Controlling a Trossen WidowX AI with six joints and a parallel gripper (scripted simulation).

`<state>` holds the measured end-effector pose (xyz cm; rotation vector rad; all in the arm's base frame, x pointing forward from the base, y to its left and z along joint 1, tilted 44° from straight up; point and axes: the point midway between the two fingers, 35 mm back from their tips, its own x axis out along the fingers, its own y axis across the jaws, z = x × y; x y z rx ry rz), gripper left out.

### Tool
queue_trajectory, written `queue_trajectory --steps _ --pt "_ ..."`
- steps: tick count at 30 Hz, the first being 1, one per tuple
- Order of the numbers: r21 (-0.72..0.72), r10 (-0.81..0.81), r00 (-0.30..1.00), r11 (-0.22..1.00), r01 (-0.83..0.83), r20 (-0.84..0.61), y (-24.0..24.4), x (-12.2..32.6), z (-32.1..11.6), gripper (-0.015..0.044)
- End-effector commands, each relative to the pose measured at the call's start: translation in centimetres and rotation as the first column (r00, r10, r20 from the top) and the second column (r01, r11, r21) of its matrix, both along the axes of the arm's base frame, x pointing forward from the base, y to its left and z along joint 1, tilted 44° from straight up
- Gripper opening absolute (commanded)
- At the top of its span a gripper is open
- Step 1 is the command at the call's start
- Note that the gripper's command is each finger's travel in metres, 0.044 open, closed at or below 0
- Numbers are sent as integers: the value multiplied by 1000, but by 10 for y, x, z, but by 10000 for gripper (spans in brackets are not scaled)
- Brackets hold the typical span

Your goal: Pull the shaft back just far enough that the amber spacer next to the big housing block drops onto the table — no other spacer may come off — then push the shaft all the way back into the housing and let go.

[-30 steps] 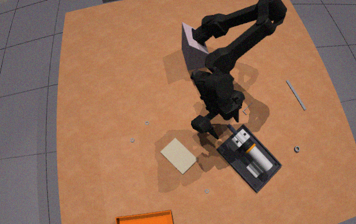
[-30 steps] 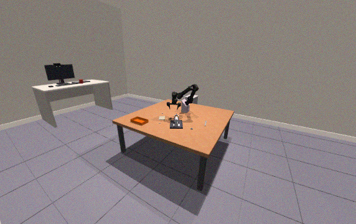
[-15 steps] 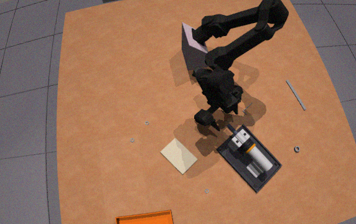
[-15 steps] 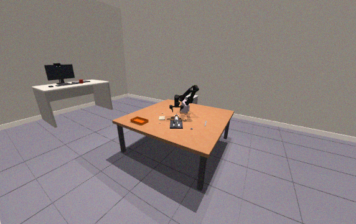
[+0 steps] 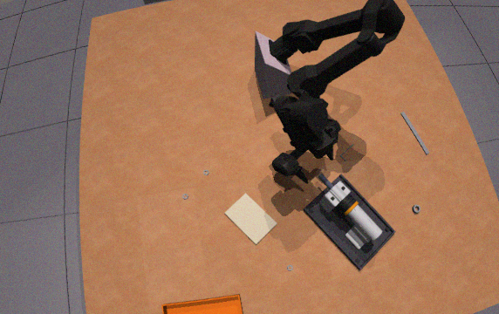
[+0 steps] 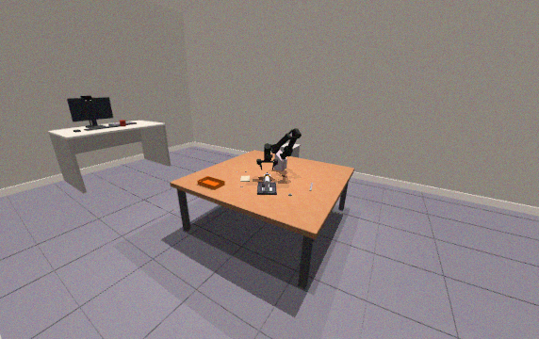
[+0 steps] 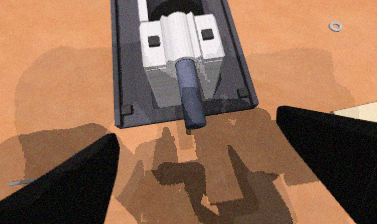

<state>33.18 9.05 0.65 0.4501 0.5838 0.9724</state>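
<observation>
The housing sits in a dark tray (image 5: 331,231) (image 6: 267,192) (image 7: 134,120). A white block (image 5: 338,194) (image 7: 181,42) with two dark square marks stands at the arm's end of it. The blue-grey shaft (image 5: 324,180) (image 7: 190,95) sticks out of that block past the tray's edge. Behind the block come a black part, one amber spacer (image 5: 351,207) and a white cylinder (image 5: 366,221). The spacer is on the shaft line, not on the table; other spacers are not distinguishable. My gripper (image 5: 319,169) (image 6: 268,169) (image 7: 198,126) is open and empty, its fingers apart on either side of the shaft's line, not touching it.
A cream pad (image 5: 250,219) (image 6: 245,179) lies left of the tray in the top view. An orange bin (image 5: 203,306) (image 6: 211,183) is at the lower edge. A dark ring (image 5: 416,208), a grey bar (image 5: 415,133) and several small washers lie around.
</observation>
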Motion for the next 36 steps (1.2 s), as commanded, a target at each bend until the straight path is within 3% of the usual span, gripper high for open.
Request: queue_trajectory --steps 1,36 --pt "-2 -4 1000 1000 4 -5 0 -1 -1 440" --pt "-4 -3 1000 1000 3 -6 14 9 -4 440"
